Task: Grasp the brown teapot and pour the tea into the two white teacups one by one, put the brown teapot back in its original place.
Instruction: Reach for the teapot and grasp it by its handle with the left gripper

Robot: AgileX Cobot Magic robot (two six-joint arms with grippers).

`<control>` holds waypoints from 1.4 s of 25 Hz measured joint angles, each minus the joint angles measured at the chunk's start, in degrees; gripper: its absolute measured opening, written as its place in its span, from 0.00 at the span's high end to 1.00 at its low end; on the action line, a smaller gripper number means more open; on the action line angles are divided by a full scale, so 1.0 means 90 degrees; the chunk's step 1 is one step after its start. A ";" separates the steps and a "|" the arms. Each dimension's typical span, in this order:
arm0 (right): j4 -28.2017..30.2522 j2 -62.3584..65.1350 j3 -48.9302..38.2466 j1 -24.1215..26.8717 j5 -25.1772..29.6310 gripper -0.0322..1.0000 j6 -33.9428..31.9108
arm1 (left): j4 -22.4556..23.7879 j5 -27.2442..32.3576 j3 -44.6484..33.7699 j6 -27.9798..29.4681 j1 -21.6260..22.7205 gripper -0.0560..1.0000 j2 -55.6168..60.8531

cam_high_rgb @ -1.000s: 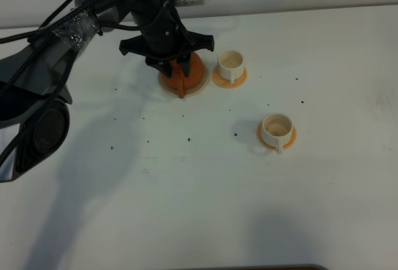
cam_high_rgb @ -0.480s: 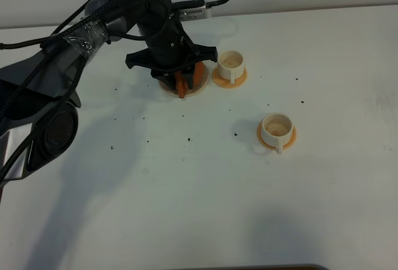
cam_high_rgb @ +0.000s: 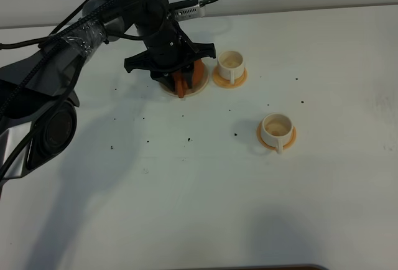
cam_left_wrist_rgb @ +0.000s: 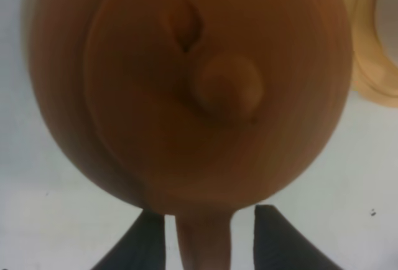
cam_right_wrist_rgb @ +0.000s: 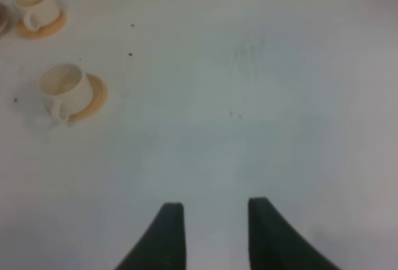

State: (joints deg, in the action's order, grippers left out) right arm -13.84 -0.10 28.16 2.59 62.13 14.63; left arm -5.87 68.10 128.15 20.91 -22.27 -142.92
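Note:
The brown teapot (cam_left_wrist_rgb: pixel 205 89) stands on the pale beige coaster (cam_high_rgb: pixel 196 87) at the back left, mostly hidden under my left gripper (cam_high_rgb: pixel 180 78) in the exterior high view; only its handle (cam_high_rgb: pixel 180 87) shows. In the left wrist view my left gripper (cam_left_wrist_rgb: pixel 210 223) is open, with a finger on each side of the handle (cam_left_wrist_rgb: pixel 202 242) and small gaps between. One white teacup (cam_high_rgb: pixel 231 64) on its saucer stands right of the teapot. The other white teacup (cam_high_rgb: pixel 277 128) stands nearer the middle. My right gripper (cam_right_wrist_rgb: pixel 211 229) is open and empty over bare table, far from the cups.
Small dark specks (cam_high_rgb: pixel 188 139) are scattered over the white table (cam_high_rgb: pixel 186 208). The black left arm (cam_high_rgb: pixel 74 40) reaches in from the left. Both cups (cam_right_wrist_rgb: pixel 62 86) (cam_right_wrist_rgb: pixel 34 2) show in the right wrist view.
My left gripper has come down over the teapot, hiding its body. Its fingers now straddle the handle. The cups have not moved.

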 joint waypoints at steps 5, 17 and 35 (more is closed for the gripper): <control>0.0000 0.0000 0.0000 0.0000 0.0000 0.73 0.0000 | -0.0022 0.0000 0.0000 0.0031 0.0054 0.64 0.0000; 0.0000 0.0000 0.0000 0.0000 0.0000 0.73 0.0000 | -0.0035 0.0000 0.0002 -0.0073 0.0057 0.85 0.0000; 0.0000 0.0000 0.0000 0.0000 0.0000 0.73 0.0001 | 0.0531 0.0000 0.0002 -0.1100 0.0091 0.85 0.0191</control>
State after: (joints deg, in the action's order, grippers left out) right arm -13.84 -0.10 28.16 2.59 62.13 14.65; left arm -1.09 68.10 128.16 11.01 -21.45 -141.20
